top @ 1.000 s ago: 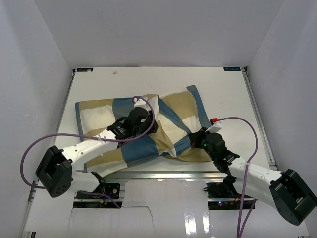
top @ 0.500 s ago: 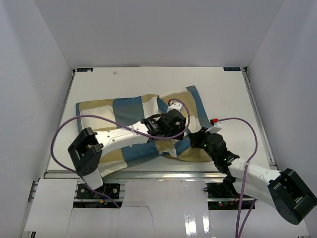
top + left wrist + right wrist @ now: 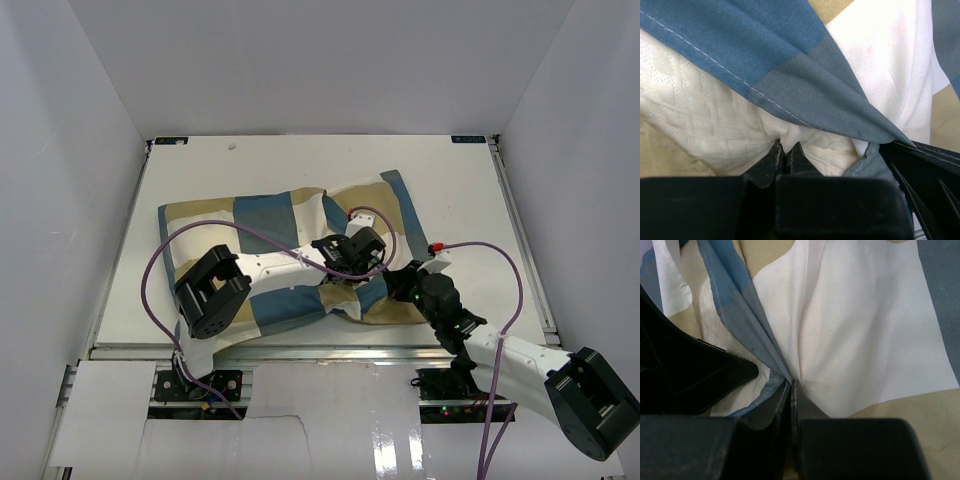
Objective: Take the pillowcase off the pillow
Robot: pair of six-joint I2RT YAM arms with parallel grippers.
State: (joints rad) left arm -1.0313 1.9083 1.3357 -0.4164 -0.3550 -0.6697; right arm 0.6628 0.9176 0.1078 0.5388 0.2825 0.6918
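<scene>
The checked pillowcase point(image 3: 270, 225) lies across the middle of the table, its open end at the near right. In the left wrist view its blue hem point(image 3: 790, 65) is lifted off the cream dotted pillow point(image 3: 700, 125). My left gripper point(image 3: 786, 146) is shut on a pinch of that pillow just inside the opening. It reaches across the cloth to the left gripper point(image 3: 372, 268) spot in the top view. My right gripper point(image 3: 791, 382) is shut on the pillowcase point(image 3: 850, 315) hem, close beside the left one. Most of the pillow is hidden inside the cover.
White walls enclose the table point(image 3: 450, 190) on three sides. A metal rail point(image 3: 320, 352) runs along the near edge. Purple cables point(image 3: 500, 250) loop over both arms. The left arm's elbow point(image 3: 212, 292) rests over the cloth's near left part.
My left arm swung right across the pillowcase to its open end, opened, then closed on the pillow. The right gripper kept its hold and place.
</scene>
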